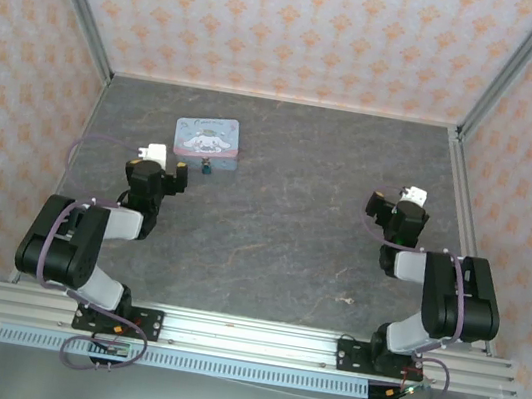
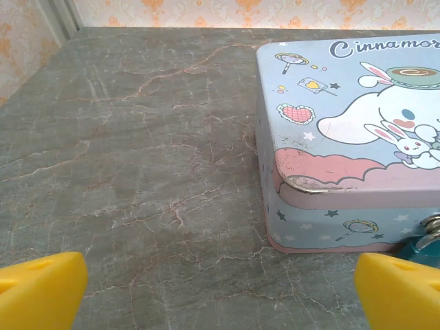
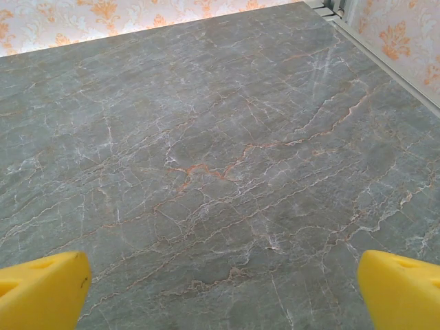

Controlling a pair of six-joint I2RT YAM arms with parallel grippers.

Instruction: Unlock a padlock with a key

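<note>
The padlock (image 1: 208, 165) is a tiny dark teal body at the front edge of the pastel-blue cartoon tin (image 1: 207, 137). In the left wrist view the padlock (image 2: 424, 249) peeks out at the tin's (image 2: 344, 137) lower right, its metal shackle above it, partly hidden by my yellow finger (image 2: 402, 292). My left gripper (image 1: 163, 161) (image 2: 220, 292) stands open just left of and short of the tin, holding nothing. A tiny pale sliver, apparently the key (image 1: 343, 300), lies on the table in front of the right arm. My right gripper (image 1: 403, 203) (image 3: 220, 292) is open over bare table.
The grey marble-patterned tabletop (image 1: 283, 222) is walled by patterned panels on three sides, with metal posts at the back corners. The tin stands at the back left. Both arm bases sit on the rail at the near edge.
</note>
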